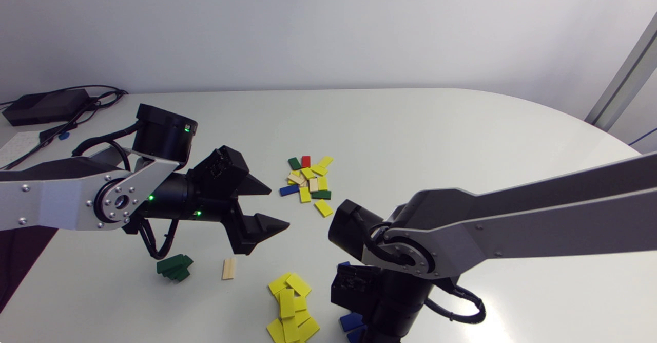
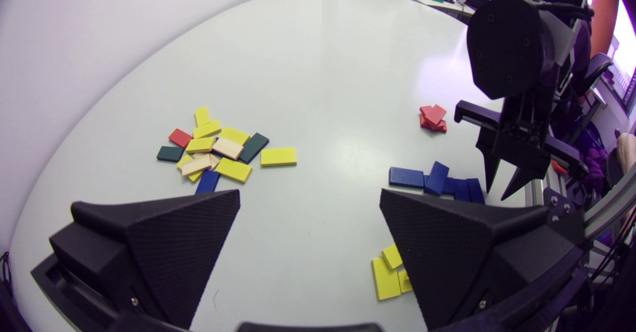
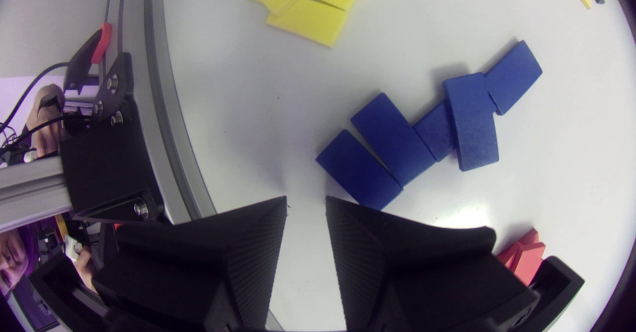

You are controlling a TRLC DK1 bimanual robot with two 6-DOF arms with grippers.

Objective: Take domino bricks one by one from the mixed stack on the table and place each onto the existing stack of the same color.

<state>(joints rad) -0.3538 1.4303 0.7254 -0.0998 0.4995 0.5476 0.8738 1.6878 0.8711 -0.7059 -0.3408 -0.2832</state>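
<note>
Between bricks: both tools empty, next pick due.
Left tool (image 1: 279, 207) hangs wide open, holding nothing, with the mixed stack (image 1: 309, 181) at its 2 o'clock on the counter (image 1: 410, 127). Right tool (image 3: 306, 200), narrowly parted and empty, is over the blue stack (image 3: 392, 138). The next move likely calls for lowering onto a loose edge brick.

- table (image 1: 410, 127): smooth, pale, with a soft sheen and glare spots.
- blue bricks (image 3: 392, 138): matt paint, finely grainy faces.
- yellow bricks (image 3: 308, 19): matt, even colour.
- pale brick (image 1: 229, 268): bare, unpainted wood by its look.
- fingers (image 2: 184, 242) of the left gripper (image 2: 310, 195): matt black, fine woven-looking texture.
- left arm's link (image 1: 51, 199): satin silver-grey, metal by its look, shiny screw heads.
</note>
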